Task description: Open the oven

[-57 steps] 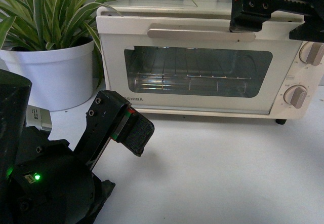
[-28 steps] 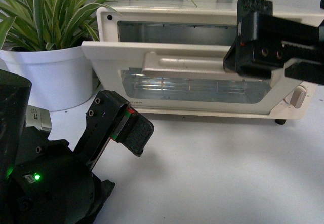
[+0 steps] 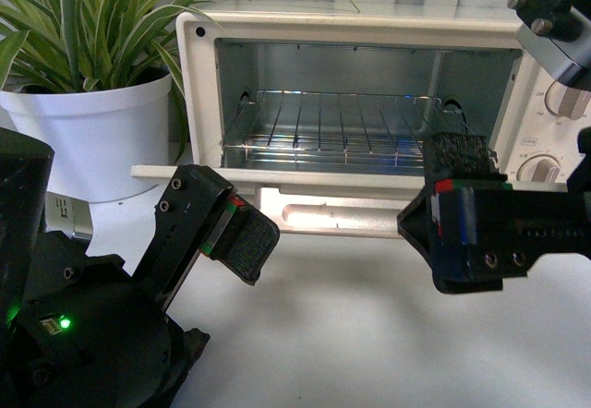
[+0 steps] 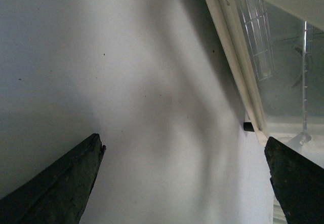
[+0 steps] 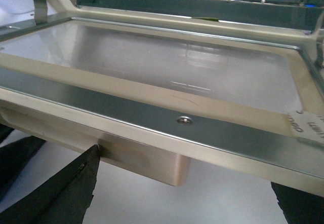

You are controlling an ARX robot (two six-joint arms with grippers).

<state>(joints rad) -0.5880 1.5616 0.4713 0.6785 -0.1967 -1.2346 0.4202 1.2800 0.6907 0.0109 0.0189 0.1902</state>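
Just ahead of the right gripper (image 5: 187, 196), spread wide and empty — the bar handle (image 5: 144, 158) of the oven (image 3: 369, 28), crosswise on its folded-down door (image 5: 152, 62); left gripper (image 4: 185, 183) farther off, wide too.

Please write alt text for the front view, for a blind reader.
A cream-white oven stands open, its door folded down, the wire rack showing inside. The right pincer hovers open near the door's front edge; the left pincer sits low near a potted plant.
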